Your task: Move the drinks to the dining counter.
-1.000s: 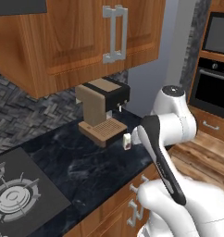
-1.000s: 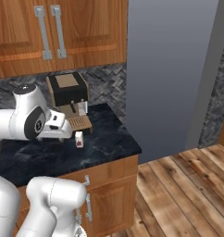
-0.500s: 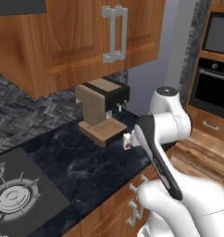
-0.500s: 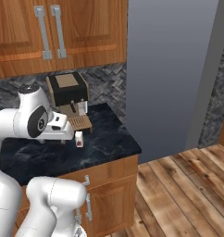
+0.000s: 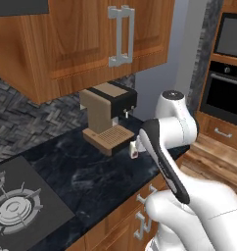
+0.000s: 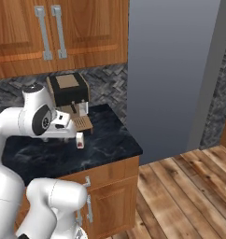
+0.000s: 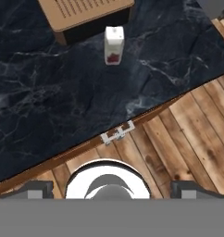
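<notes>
The small white boxy carton with a red mark (image 7: 114, 45) stands upright on the black marble-look desk (image 7: 49, 97), just in front of the tan slatted drip tray of the tan-and-black coffee machine (image 5: 108, 116) and not far back from the desk's front edge, toward its right-hand corner. In the left base view the carton (image 5: 134, 149) peeks out beside the white arm; in the right base view it (image 6: 79, 139) sits just beside the wrist.

The end effector's jaws stand fully apart with nothing between them, and it hangs above the front edge of the desk, short of the carton.

The carton looks light, with stiff but crushable walls and smooth faces, and tall enough to tip if nudged. The best hold is probably across its two flat sides at mid-height, squeezed gently. No dark bottle is visible here.
</notes>
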